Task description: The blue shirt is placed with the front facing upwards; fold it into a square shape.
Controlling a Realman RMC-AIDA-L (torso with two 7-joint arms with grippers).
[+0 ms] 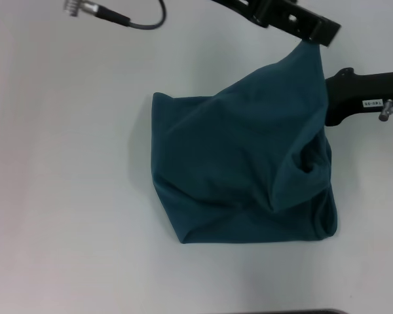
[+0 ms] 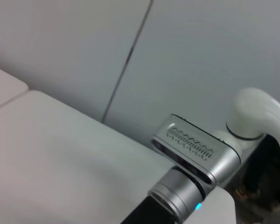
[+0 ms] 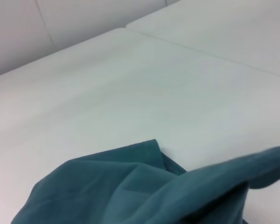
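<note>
White table [image 1: 65, 163] held the blue shirt [image 1: 239, 176], far-right corner pinched by the right gripper [image 1: 311, 40]; slipping cloth could undo the fold.

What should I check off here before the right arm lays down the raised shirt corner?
1. Right gripper pinching a corner of the blue shirt: ok, cloth hangs taut from it.
2. Rest of the shirt lying on the table: ok.
3. Shape already square: not ok, bunched and creased.
4. Printed front visible: not ok, only plain teal shows.
5. Left gripper away from the shirt: not ok, still close to the raised cloth.
6. Cable apart from the cloth: ok.
</note>
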